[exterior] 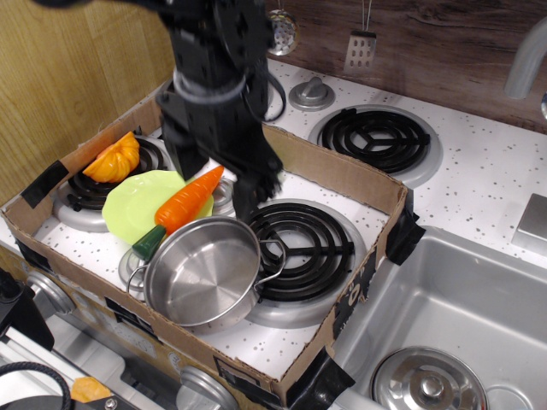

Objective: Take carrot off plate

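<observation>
The orange carrot (182,206) lies slanted across the right side of the lime-green plate (135,203). Its dark green stub (149,242) points at the front left, beside the steel pot's rim. Its thin tip points up toward my gripper. My black gripper (220,175) hangs over the carrot's tip, with its two fingers (254,182) spread wide apart and holding nothing. The arm hides the area behind the plate.
A steel pot (205,272) stands in front of the carrot left of the front burner. An orange ribbed wedge (115,159) lies at the back left. All sit inside a shallow cardboard tray (342,175) on the stove. A sink (461,307) is at the right.
</observation>
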Available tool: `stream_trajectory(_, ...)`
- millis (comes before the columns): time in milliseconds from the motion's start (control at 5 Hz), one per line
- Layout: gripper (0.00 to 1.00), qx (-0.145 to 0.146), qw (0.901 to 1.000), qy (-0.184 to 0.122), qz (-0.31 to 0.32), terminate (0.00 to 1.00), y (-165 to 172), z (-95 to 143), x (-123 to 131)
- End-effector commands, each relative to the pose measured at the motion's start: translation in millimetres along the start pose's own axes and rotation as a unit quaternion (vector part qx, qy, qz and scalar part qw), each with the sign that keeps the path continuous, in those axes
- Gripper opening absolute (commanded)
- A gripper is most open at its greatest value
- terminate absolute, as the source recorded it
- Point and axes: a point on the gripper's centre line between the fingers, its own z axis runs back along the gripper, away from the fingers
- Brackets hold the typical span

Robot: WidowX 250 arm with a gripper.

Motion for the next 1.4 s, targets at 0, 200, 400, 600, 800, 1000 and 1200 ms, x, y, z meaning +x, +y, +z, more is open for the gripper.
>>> stream_trajectory(0,1.0,0.061,0.9975,-0.03,0.021,0.0,44,-3,30)
stream_trajectory(200,1.0,0.07,0.996,-0.013,0.055,0.0,58,-15,24)
stream_trajectory(400,1.0,0.058,0.9955,-0.006,0.075,0.0,66,-30,13)
stream_trajectory(600,1.0,0.044,0.9949,-0.001,0.091,0.0,70,-43,6)
stream_trajectory(800,1.0,0.017,0.9939,0.008,0.108,0.0,71,-54,1)
stream_trajectory(1000,1.0,0.004,0.9941,0.005,0.108,0.0,73,-64,3)
stream_trajectory(1200,1.0,-0.002,0.9934,-0.008,0.114,0.0,68,-75,-1)
